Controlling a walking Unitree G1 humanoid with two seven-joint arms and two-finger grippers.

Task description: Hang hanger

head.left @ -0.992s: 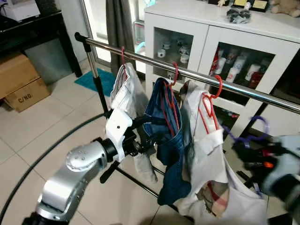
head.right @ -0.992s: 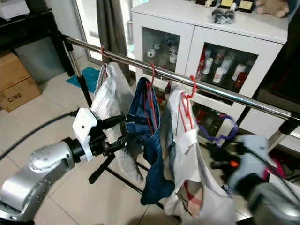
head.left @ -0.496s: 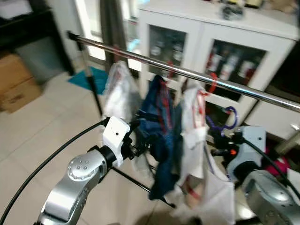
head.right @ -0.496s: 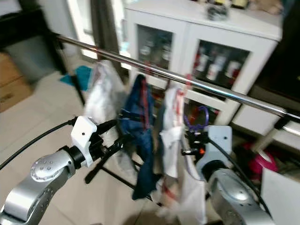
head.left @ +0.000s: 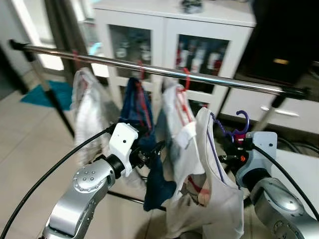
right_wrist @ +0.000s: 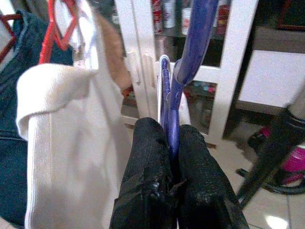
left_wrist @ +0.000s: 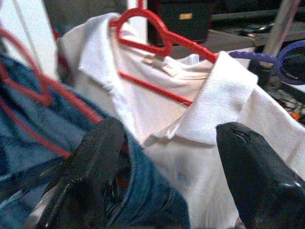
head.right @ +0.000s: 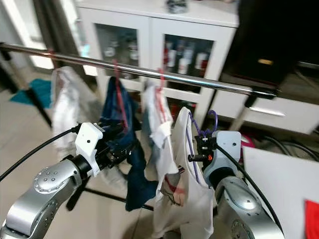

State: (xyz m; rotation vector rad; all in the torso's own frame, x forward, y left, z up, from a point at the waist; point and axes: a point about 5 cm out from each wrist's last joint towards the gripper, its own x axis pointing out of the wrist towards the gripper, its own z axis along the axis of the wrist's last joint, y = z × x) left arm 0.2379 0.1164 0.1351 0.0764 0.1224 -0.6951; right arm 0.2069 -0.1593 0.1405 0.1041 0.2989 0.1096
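Across the upper half of the head-camera frame, a steel clothes rail runs from the left edge toward the right, and behind it stands a white glass-door cabinet with bottles on its shelves. Three garments hang from the rail on red hangers: a pale garment at the left, a blue denim piece at the centre, and a white collared shirt just right of centre. Lower and to the right of these, below the rail, a white sleeveless top hangs on a purple hanger whose hook is upright and not on the rail. The right gripper, in the lower right of the frame, has its two black fingers pressed together on the hanger's stem just under the hook. The left gripper, at centre left, reaches into the clothes beside the denim; its fingers stand wide apart, with denim and white collar fabric showing between them. A black cable curves across the lower left over the tiled floor.
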